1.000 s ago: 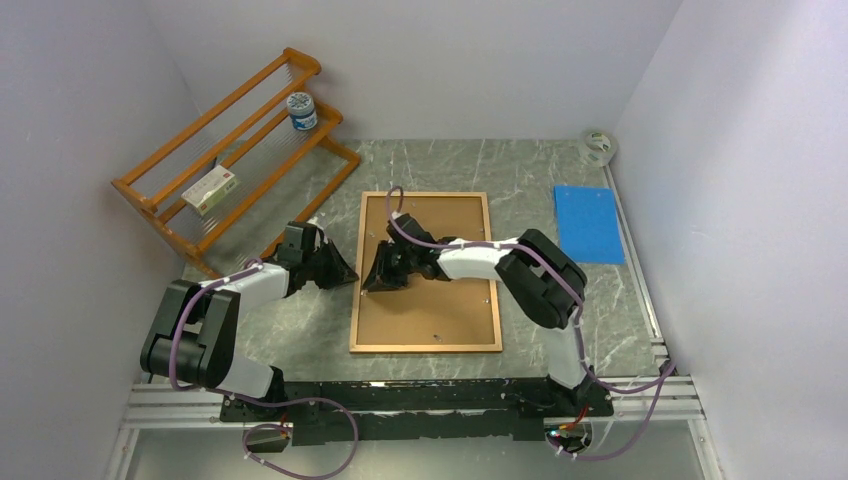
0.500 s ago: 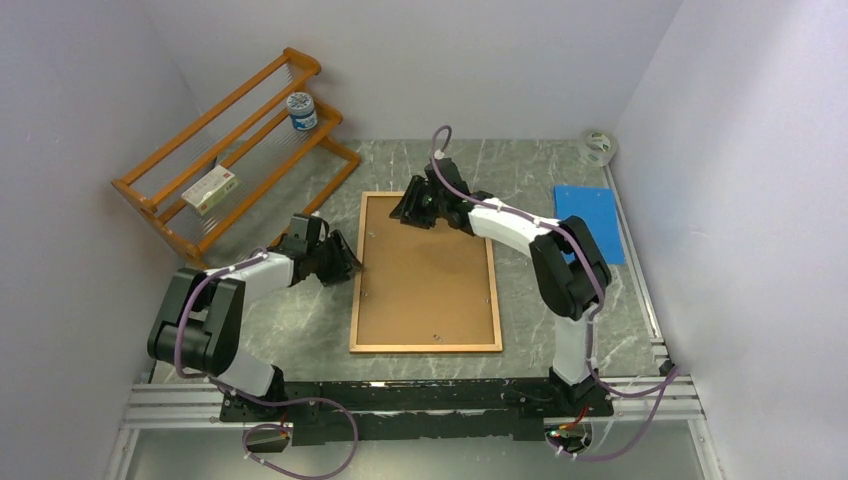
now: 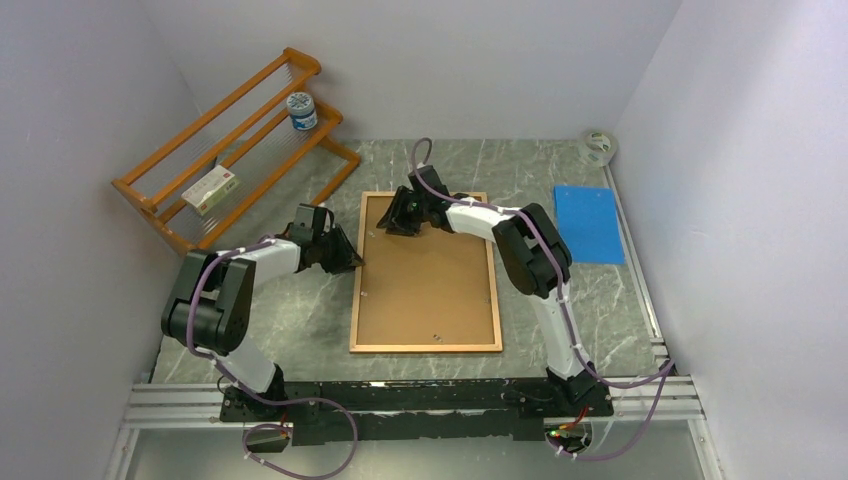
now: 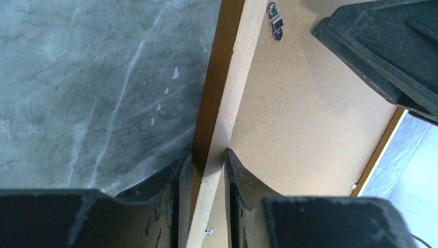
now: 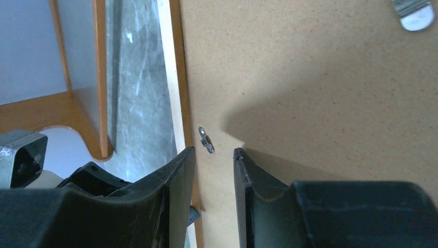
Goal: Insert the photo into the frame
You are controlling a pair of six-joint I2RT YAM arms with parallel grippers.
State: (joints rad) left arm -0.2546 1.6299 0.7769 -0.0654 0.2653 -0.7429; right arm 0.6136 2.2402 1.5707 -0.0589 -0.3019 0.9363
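The frame [image 3: 425, 348] lies face down on the marble table with the plain brown backing board [image 3: 430, 290] set in it. The photo is hidden from view. My left gripper [image 3: 352, 262] sits at the frame's left rail. In the left wrist view the jaws [image 4: 208, 155] close round the pale wooden rail [image 4: 237, 67]. My right gripper [image 3: 388, 226] is over the board's far left part. In the right wrist view its jaws [image 5: 214, 152] stand slightly apart over the board [image 5: 310, 77], just short of a small metal clip [image 5: 206, 140], holding nothing.
An orange wooden rack [image 3: 230, 150] stands at the far left with a jar [image 3: 301, 111] and a small box [image 3: 211, 189] on it. A blue sheet [image 3: 588, 222] lies at the right. A tape roll [image 3: 598, 146] sits in the far right corner.
My right gripper moved from the board's left edge to its far edge, then left toward the far left corner. My left gripper stayed at the frame's left rail.
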